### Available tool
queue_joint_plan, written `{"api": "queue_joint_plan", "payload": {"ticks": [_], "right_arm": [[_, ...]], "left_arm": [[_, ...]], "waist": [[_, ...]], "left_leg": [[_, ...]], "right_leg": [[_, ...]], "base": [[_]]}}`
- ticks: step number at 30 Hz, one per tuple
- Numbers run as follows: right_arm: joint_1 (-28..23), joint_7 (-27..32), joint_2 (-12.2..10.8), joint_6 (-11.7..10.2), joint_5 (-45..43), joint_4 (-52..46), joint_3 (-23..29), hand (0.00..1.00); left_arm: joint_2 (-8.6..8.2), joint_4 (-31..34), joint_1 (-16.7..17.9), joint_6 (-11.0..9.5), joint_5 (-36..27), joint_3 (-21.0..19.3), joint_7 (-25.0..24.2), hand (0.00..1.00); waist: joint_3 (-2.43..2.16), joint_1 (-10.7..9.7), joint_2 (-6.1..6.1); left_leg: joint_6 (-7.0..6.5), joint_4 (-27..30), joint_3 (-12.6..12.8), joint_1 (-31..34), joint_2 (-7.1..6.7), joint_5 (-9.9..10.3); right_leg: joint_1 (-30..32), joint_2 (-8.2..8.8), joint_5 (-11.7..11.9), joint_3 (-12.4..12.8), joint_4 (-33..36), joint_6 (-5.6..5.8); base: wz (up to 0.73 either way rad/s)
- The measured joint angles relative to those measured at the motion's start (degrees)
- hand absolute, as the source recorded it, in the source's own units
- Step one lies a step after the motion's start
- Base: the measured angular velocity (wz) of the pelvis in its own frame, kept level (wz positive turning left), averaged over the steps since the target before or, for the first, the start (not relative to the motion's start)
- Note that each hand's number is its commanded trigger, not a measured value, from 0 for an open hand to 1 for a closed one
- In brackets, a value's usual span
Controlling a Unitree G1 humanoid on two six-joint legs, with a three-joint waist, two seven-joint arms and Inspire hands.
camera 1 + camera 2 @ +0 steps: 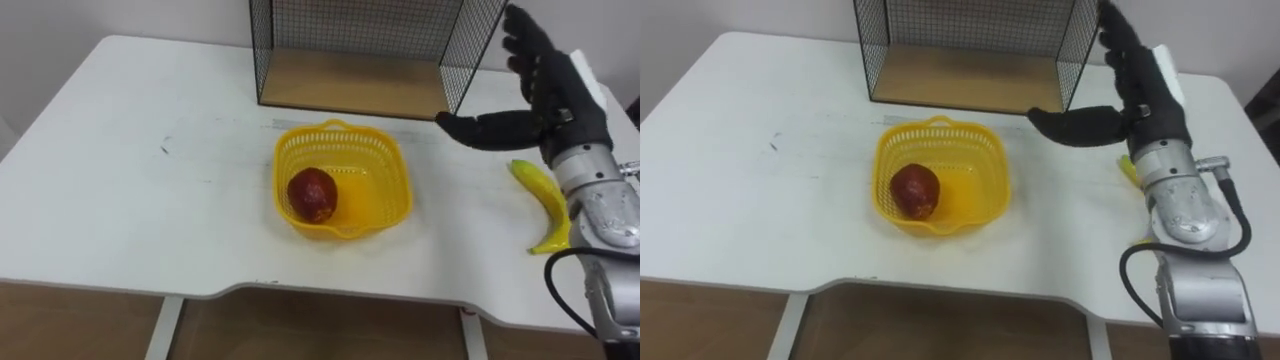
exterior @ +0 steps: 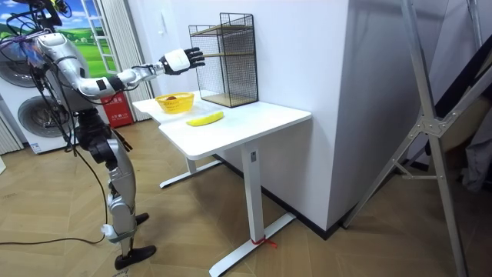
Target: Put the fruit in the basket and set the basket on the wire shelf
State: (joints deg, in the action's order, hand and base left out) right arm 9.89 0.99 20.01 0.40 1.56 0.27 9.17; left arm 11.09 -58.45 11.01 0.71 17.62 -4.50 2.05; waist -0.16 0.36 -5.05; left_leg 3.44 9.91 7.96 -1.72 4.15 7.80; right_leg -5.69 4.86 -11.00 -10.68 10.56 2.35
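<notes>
A yellow plastic basket (image 1: 352, 150) sits in the middle of the white table, with a red apple (image 1: 313, 194) lying in its left half. A yellow banana (image 1: 545, 200) lies on the table at the right. My right hand (image 1: 545, 85) hangs open in the air above the banana, fingers spread upward and thumb pointing left, holding nothing. The black wire shelf (image 1: 360, 60) with a wooden floor stands at the back of the table, just behind the basket. In the room view the right hand (image 2: 181, 60) is raised over the table in front of the shelf (image 2: 231, 58).
The white table (image 1: 130, 190) is bare on its left half, and its front edge runs close below the basket. In the room view a washing machine (image 2: 31, 115) stands behind the robot, and a metal frame (image 2: 438, 123) rises at the room view's right.
</notes>
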Motion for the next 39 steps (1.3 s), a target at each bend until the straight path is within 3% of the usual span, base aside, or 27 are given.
{"api": "queue_joint_plan", "payload": {"ticks": [3,6,11,18,22,30,32,39], "right_arm": [[0.00,4.93,0.20,-0.61,0.04,0.30,2.12,0.00],[0.02,9.22,0.52,-0.92,-1.25,2.31,3.45,0.00],[0.28,12.51,0.91,-0.28,-2.27,8.97,3.47,0.00],[0.53,12.77,1.15,0.80,-1.75,14.58,3.49,0.00],[1.47,12.69,2.79,1.83,-1.78,19.38,3.51,0.00],[2.85,12.49,3.59,2.91,-1.70,25.72,3.43,0.00],[4.85,11.70,3.89,2.98,-0.83,30.72,3.45,0.00],[4.94,7.75,4.05,2.98,-0.59,34.19,3.45,0.00]], "left_arm": [[0.39,0.64,-0.01,0.01,0.05,0.04,0.04,0.00],[0.85,1.02,0.15,0.28,0.00,0.23,0.04,0.00],[0.77,1.14,0.14,0.77,0.02,0.23,0.04,0.00],[0.75,2.40,1.71,2.69,0.07,0.13,0.03,0.00],[0.71,3.54,2.31,4.10,0.52,0.06,0.02,0.00],[0.72,3.98,3.08,5.18,0.52,0.17,0.01,0.00],[0.75,4.02,3.07,5.18,0.51,0.17,-0.13,0.00],[0.76,4.00,3.26,5.21,0.52,0.10,-0.37,0.00]], "waist": [[0.30,-0.23,-0.65],[0.19,-0.42,-0.98],[0.38,-0.73,-0.70],[0.41,-1.64,-0.55],[0.36,-1.64,-0.62],[0.39,-1.57,-0.87],[0.48,-1.62,-1.21],[0.53,-1.63,-1.63]], "left_leg": [[0.00,-0.01,-0.14,0.16,-0.03,0.00],[0.01,0.04,-0.25,0.54,-0.09,0.01],[0.01,0.03,-0.27,1.12,-0.08,0.01],[0.01,-0.20,-0.30,1.18,-0.07,0.01],[0.01,-0.23,-0.27,1.11,-0.08,0.01],[0.01,-0.19,-0.21,0.39,-0.08,0.01],[0.01,-0.18,-0.23,0.05,-0.08,0.01],[0.01,-0.17,-0.15,0.12,-0.09,0.01]], "right_leg": [[0.16,-0.02,-0.01,-0.19,-0.44,0.02],[0.16,-0.02,-0.01,-0.47,-0.89,0.02],[0.50,-0.02,0.00,-0.55,-0.69,0.00],[1.01,0.00,0.00,-0.74,-0.70,0.01],[0.95,0.01,0.00,-0.73,-0.69,0.01],[0.39,0.01,0.00,-0.52,-0.67,0.01],[0.07,0.00,0.00,-0.49,-0.70,0.01],[0.12,0.00,-0.02,-0.12,-0.89,0.03]], "base": [[0.02],[0.03],[0.00],[0.00],[0.00],[0.00],[0.00],[0.00]]}}
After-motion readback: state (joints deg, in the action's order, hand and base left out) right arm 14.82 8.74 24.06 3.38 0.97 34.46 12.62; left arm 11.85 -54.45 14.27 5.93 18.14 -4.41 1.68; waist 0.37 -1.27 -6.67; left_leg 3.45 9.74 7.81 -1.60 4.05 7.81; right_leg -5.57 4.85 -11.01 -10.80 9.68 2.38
